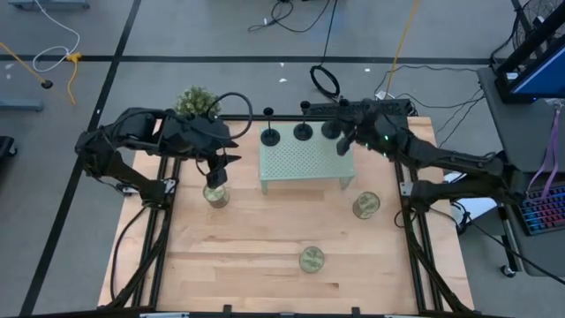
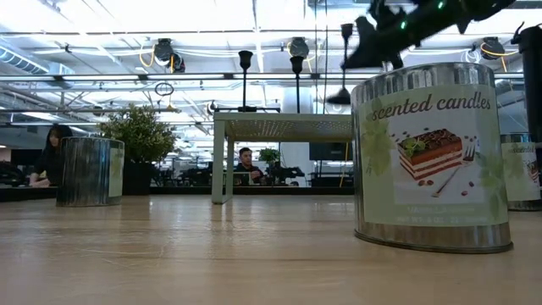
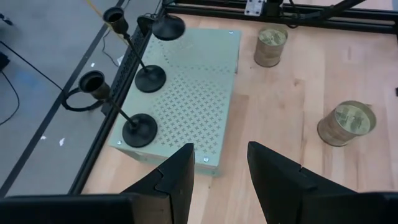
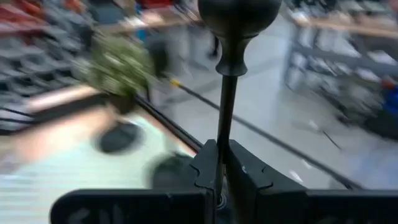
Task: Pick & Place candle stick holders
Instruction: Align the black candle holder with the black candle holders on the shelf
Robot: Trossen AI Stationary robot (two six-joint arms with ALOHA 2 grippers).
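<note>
Held candle stick holder [image 4: 226, 93]: its thin stem is standing upright between the right gripper's fingers in the right wrist view, cup at the top of the frame; in the low view it is hanging clear above the rack, upper right of centre.
Right gripper [image 1: 346, 141]: is pinching that stem, fingers closed narrow around it, at the upper right corner of the rack in the high view.
Other two candle stick holders [image 1: 269, 135] [image 1: 303, 131]: are standing upright, near each other, on the rack's upper edge, just above centre of the high view.
Perforated rack [image 1: 305, 163]: pale green, is sitting on legs at the centre of the high view, on the wooden table [image 1: 265, 265].
Left gripper [image 3: 217, 171]: is hovering with jaws partly open and empty, left of the rack in the high view, just above one tin.
Scented candle tins [image 1: 312, 259] [image 1: 365, 205] [image 1: 215, 195]: are standing well apart, at lower centre, right of centre and left of centre in the high view.
Potted plant [image 1: 196, 101]: is sitting in the upper left of the high view, behind the left arm.
Risk: the grip is on a thin stem only, so I judge the holder could swing or slip during the carry; its base could also clip the neighbouring holder and topple it, or land tilted if released off level.
</note>
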